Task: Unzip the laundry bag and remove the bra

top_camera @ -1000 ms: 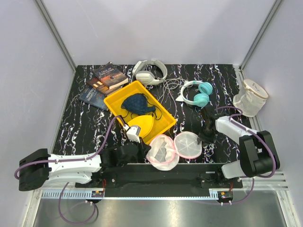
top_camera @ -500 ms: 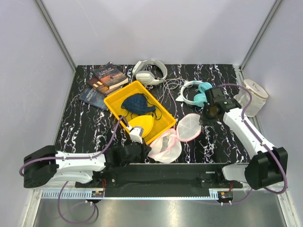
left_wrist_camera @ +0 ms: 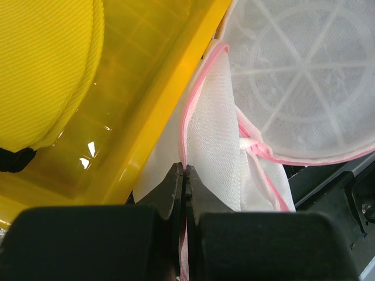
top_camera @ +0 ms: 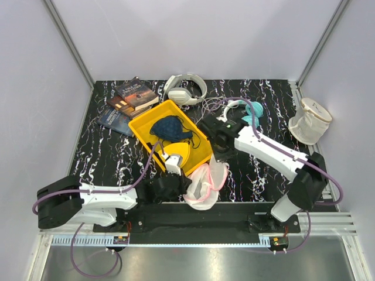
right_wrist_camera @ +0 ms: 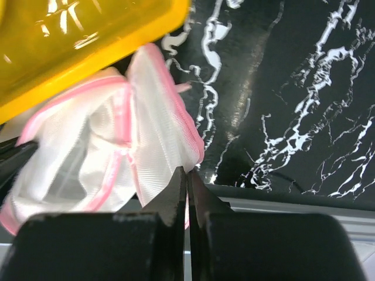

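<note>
R end effector (right_wrist_camera: 187, 171): half-open a sec ago, now clenched on pink rim of bag (right_wrist_camera: 158, 134).
L end effector (left_wrist_camera: 185, 170): clenched on another rim edge, as before.
Change: bag's round flap, flat on table (top_camera: 105, 158) a sec ago, now hauled over toward bin (top_camera: 151, 113); bag is bunched at its near corner.
Bra (top_camera: 170, 127): navy, lies in bin, outside bag; removal prob. done.
Textures: limp fine white mesh, stiff ribs in flap; bin is glossy hard plastic.

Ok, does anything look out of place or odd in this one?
The laundry bag is crumpled and folded against the yellow bin's near corner, pinched at its pink rim by the left end effector and the right end effector. The bra lies in the bin, not in the bag.
</note>
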`<state>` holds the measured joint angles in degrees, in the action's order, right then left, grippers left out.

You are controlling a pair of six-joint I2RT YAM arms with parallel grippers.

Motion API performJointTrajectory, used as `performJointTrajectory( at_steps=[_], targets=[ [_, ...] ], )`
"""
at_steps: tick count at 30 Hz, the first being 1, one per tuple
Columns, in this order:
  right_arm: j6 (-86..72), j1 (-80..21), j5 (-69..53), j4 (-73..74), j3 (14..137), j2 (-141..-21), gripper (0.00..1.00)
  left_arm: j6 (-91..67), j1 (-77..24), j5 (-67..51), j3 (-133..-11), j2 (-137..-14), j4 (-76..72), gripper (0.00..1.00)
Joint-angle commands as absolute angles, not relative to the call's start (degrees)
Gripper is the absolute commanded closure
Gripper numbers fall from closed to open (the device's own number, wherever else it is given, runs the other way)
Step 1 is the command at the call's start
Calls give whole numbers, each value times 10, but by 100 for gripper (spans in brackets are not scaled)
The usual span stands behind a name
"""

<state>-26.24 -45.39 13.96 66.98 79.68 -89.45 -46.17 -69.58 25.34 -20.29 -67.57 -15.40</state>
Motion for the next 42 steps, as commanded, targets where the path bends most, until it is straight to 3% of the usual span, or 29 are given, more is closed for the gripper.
performJointTrajectory(
  at_steps=[1, 12, 15, 20, 26, 33, 40, 42],
  targets=[
    [-281, -503, 171, 700, 860, -938, 99, -453, -688, 247, -227, -693, -217, 100],
    [-351, -595, 133, 694, 906, -1000, 91, -469, -673, 236, -206, -716, -261, 100],
    [-379, -599, 89, 646, 880, -977, 81, -475, -671, 240, -197, -710, -261, 100],
    [-399, -597, 69, 581, 832, -923, 44, -484, -671, 249, -178, -694, -261, 100],
    [-420, -595, 71, 576, 810, -873, 28, -488, -671, 251, -173, -685, -255, 100],
    [-426, -530, 94, 552, 754, -803, 27, -486, -671, 254, -170, -664, -244, 100],
    [-423, -519, 37, 484, 704, -845, 29, -461, -671, 245, -186, -648, -226, 100],
    [-433, -519, 11, 466, 679, -854, 29, -460, -671, 248, -188, -634, -216, 94]
  ],
)
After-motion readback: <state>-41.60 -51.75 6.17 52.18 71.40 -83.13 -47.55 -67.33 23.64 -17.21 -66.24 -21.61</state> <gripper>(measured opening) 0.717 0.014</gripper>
